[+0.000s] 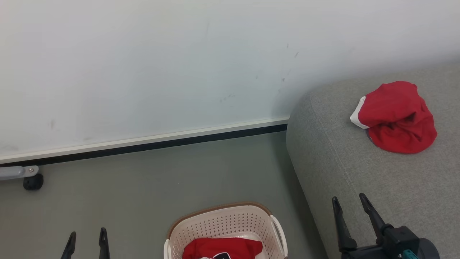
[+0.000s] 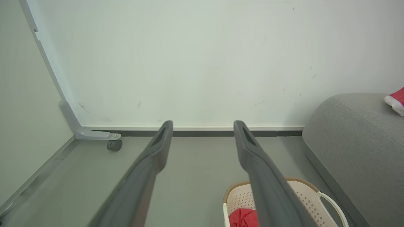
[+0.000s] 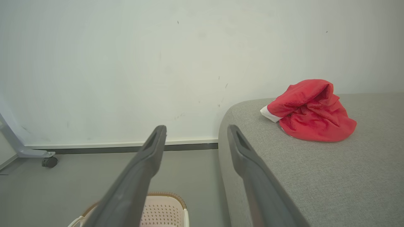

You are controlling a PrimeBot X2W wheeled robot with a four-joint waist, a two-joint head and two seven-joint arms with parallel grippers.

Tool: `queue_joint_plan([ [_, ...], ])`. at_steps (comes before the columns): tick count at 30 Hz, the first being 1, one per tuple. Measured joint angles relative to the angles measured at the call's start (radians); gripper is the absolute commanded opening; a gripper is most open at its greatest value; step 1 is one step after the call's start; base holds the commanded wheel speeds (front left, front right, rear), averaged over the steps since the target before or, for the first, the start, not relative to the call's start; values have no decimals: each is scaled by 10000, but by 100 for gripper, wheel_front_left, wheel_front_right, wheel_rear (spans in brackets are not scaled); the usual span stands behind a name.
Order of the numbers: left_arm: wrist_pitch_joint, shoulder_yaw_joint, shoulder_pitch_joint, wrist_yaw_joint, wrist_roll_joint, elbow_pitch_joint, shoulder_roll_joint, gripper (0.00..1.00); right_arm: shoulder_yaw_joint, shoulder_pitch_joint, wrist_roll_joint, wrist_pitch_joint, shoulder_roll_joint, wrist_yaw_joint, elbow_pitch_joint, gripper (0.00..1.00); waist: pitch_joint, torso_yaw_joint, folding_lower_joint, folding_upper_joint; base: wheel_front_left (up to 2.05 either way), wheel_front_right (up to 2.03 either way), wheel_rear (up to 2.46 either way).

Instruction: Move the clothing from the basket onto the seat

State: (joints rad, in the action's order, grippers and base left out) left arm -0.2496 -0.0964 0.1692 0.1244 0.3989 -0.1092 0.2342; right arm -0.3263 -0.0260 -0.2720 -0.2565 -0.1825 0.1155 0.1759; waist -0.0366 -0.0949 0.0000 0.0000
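On the seat we see a bunched red garment; head view adds the emblem-marked garment in the basket; left gripper and right gripper spread, empty

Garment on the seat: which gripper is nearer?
Right. The right gripper hovers at the edge of the seat, short of the garment; the left gripper is to the left of the basket.

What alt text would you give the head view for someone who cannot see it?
A crumpled red garment lies on the grey sofa seat at right; a second red garment sits in a cream basket on the floor beside it. The left gripper and the right gripper, both open, rise from the bottom edge, facing a white wall.
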Motion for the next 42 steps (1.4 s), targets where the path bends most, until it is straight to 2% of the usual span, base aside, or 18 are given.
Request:
queue_joint_plan([
  [34,0,65,222,-19,-857,556,-240,100,464,351,107,0,-8,48,-598,100,361,99,0,0,0,0,0],
  [42,0,-445,-450,-385,-1051,604,-228,100,709,325,174,0,-19,75,-846,100,852,144,0,1,0,0,0],
])
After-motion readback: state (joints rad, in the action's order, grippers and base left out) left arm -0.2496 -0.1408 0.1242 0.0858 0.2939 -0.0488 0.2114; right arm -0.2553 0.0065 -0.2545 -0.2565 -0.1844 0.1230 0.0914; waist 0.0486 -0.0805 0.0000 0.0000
